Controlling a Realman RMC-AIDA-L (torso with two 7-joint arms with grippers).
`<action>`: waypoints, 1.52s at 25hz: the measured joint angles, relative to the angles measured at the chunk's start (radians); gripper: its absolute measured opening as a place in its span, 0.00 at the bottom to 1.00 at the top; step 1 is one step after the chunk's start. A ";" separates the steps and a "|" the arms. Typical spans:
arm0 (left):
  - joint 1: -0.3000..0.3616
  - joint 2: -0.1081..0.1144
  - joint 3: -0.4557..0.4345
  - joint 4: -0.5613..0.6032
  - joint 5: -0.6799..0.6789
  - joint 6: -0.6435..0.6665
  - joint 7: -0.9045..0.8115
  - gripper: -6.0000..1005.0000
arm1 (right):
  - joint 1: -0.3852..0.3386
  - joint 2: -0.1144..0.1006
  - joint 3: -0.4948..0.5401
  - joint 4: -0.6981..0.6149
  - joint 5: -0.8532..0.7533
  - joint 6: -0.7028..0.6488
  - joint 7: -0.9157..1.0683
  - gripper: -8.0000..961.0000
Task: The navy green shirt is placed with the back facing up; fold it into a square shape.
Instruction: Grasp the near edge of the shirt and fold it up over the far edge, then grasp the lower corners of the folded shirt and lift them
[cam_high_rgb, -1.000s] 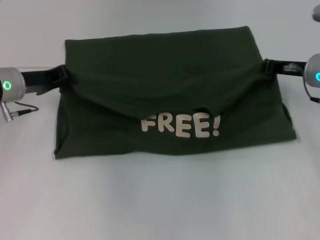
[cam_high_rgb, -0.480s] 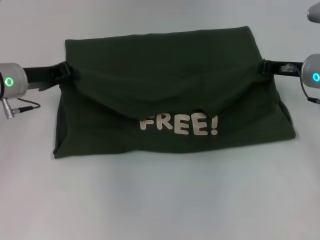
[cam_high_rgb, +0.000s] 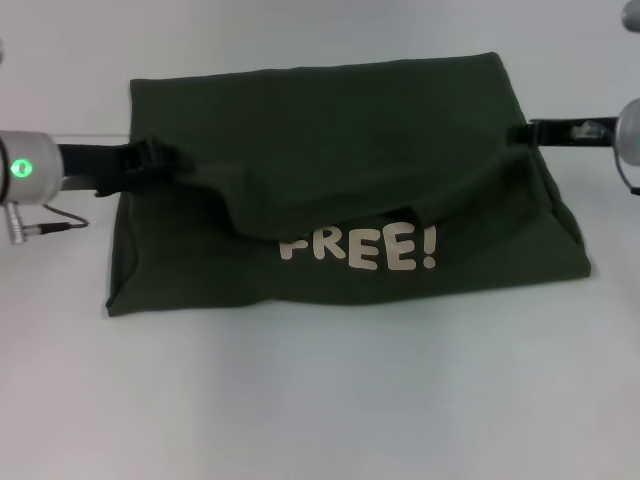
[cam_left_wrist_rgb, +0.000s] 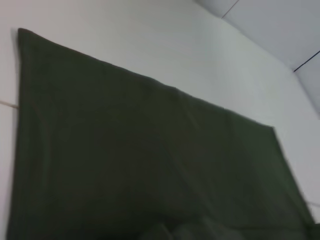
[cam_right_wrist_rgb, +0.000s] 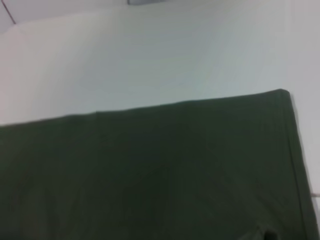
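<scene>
The navy green shirt (cam_high_rgb: 340, 190) lies on the white table (cam_high_rgb: 320, 400), its "FREE!" lettering (cam_high_rgb: 358, 247) near the front edge. A folded layer sags above the letters, pinched at its ends by the left gripper (cam_high_rgb: 160, 160) and right gripper (cam_high_rgb: 522, 133)

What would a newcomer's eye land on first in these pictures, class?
A large navy green cotton shirt fills the middle of the white table, with cream letters "FREE!" showing below a sagging folded edge. The left gripper and right gripper each grip that edge at opposite sides.
</scene>
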 joint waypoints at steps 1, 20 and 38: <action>0.016 -0.005 -0.016 0.026 -0.009 0.027 -0.004 0.24 | -0.017 0.001 0.009 -0.036 0.001 -0.031 0.015 0.26; 0.270 0.005 -0.079 0.037 -0.195 0.291 0.329 0.88 | -0.322 -0.011 0.207 -0.138 0.464 -0.558 -0.249 0.89; 0.264 -0.029 -0.075 -0.030 -0.138 0.119 0.367 0.88 | -0.314 -0.013 0.219 -0.118 0.470 -0.554 -0.264 0.89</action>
